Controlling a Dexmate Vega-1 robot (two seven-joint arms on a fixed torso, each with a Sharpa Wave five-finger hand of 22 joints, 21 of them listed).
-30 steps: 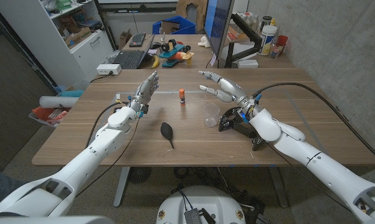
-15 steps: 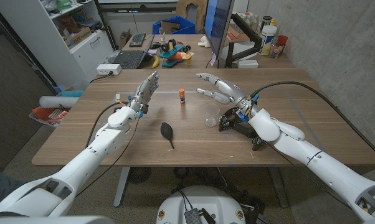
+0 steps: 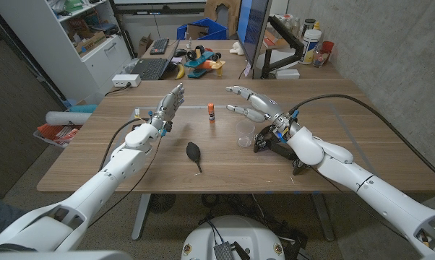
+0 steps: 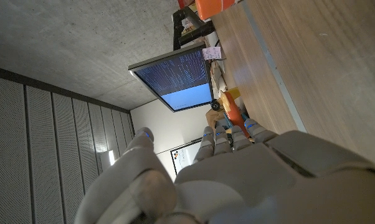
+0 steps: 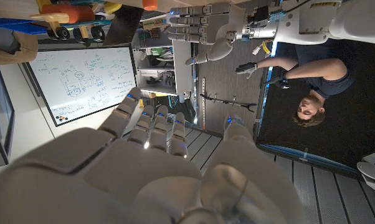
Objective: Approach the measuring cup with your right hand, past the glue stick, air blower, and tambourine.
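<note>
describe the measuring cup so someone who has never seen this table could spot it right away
Look at the middle of the wooden table, just in front of the right hand with its spread fingers. The measuring cup stands there upright. It is clear and see-through, unlike the black air blower to its left and the small orange-capped glue stick behind it.
</note>
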